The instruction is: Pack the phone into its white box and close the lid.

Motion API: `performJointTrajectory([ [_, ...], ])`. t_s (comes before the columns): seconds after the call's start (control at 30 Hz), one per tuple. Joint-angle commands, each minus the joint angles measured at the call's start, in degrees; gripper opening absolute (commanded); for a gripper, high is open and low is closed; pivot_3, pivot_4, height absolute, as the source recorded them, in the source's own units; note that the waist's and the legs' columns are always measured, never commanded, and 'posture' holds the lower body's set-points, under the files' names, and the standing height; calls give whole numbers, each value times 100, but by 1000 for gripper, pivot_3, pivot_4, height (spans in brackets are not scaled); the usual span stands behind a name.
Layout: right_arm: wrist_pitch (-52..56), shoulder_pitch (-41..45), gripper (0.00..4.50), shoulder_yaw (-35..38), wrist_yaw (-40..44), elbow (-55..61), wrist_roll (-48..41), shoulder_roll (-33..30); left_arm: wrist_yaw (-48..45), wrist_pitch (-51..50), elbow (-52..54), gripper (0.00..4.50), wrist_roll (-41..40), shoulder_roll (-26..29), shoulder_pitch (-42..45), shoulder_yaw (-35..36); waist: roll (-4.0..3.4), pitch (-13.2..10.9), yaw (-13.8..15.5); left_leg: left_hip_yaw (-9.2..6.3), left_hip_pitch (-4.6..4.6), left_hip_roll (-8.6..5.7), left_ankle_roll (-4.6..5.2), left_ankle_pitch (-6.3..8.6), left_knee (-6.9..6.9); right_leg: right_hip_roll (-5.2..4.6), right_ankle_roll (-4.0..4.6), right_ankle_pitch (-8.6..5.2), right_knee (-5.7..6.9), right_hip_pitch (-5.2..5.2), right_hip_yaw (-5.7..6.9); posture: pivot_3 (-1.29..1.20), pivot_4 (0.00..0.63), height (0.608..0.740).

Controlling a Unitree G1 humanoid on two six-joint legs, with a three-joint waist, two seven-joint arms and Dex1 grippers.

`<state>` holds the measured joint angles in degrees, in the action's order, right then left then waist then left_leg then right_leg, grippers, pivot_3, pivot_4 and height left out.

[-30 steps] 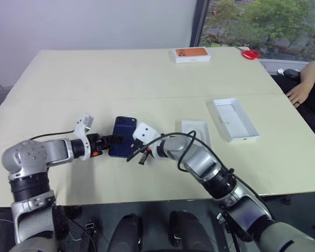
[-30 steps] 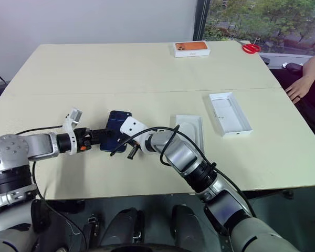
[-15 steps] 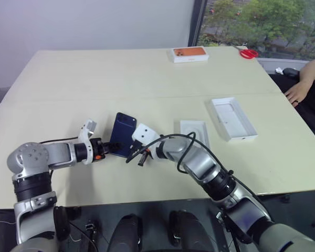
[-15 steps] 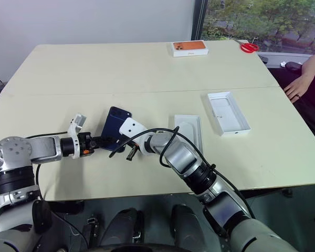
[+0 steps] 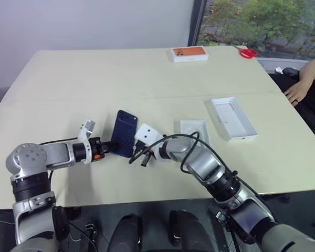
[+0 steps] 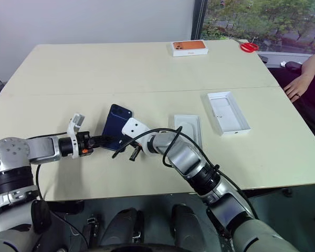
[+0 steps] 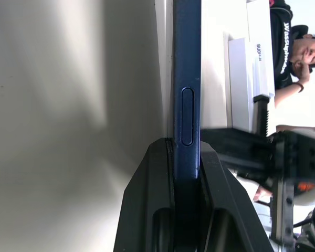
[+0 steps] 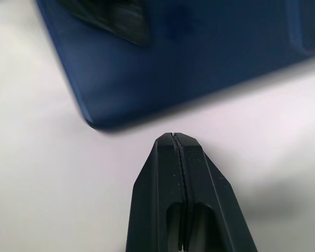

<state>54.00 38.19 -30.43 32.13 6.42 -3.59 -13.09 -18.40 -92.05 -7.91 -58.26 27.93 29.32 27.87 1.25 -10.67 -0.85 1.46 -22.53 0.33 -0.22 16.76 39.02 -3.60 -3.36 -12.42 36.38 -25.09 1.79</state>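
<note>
Two fingers [image 7: 147, 210] around phone [image 7: 186, 68]

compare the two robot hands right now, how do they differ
The left hand is shut on the edge of the phone, holding it tilted up off the table. The right hand is shut on nothing, its tips pressed together.
The left hand reaches the phone from the robot's left; the right hand sits just short of the phone's near edge, apart from it.
Both have two black fingers and point toward the phone.
</note>
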Motion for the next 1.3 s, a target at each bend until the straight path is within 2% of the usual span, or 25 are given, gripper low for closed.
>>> performJointTrajectory([
  [0.03,296,74,0,397,130,814,-112,-327,24,-45,258,51,-429,-136,59,237,0,0,9,0,-4,0,0,0,0,0,0,0,0,-3,0,0,150,740],
  [0.2,818,-124,0,1060,427,1898,-412,-1242,574,-45,693,51,-994,-712,186,15,2,-1,37,0,-21,-4,0,0,1,-8,0,0,-12,-10,1,0,150,740],
  [0.33,1116,-492,0,1916,772,2659,-744,-2272,1602,-45,1175,51,-1312,-2020,446,26,6,-5,148,-3,-37,-14,2,1,6,-15,-1,1,-23,-13,2,0,150,740],
  [0.4,1142,-598,0,2050,782,2738,-821,-2494,2018,-45,1242,51,-1395,-2404,492,97,8,-5,134,-3,-48,-17,4,2,11,-15,-14,9,-31,-16,2,0,150,740],
  [0.53,1089,-983,0,2552,837,2695,-896,-3029,3075,43,1302,51,-1310,-3590,617,-66,9,-6,164,-9,-45,-14,8,2,10,0,-16,8,-29,-15,3,0,150,740],
  [0.67,952,-1239,0,2735,796,2547,-883,-3330,3659,8,1013,51,-1313,-4194,764,-134,14,-9,123,-6,-44,-20,10,2,13,11,-18,7,-29,-15,1,0,150,740],
  [0.87,844,-1555,0,2999,778,2473,-888,-3678,4163,62,424,51,-1399,-4325,1031,-297,14,-9,166,-16,-48,-27,10,1,14,31,-22,4,-27,-15,2,0,150,740],
  [1.13,754,-1714,0,3041,728,2435,-904,-3810,4242,161,197,51,-1789,-4288,1149,-552,14,-9,164,-16,-52,-37,10,1,17,9,-28,0,-29,-13,2,0,150,740],
  [1.3,706,-1833,0,2974,697,2434,-880,-3838,4324,320,63,51,-2330,-4223,1185,-680,14,-9,168,-19,-51,-36,9,0,16,10,-28,-1,-27,-13,2,0,150,740],
])
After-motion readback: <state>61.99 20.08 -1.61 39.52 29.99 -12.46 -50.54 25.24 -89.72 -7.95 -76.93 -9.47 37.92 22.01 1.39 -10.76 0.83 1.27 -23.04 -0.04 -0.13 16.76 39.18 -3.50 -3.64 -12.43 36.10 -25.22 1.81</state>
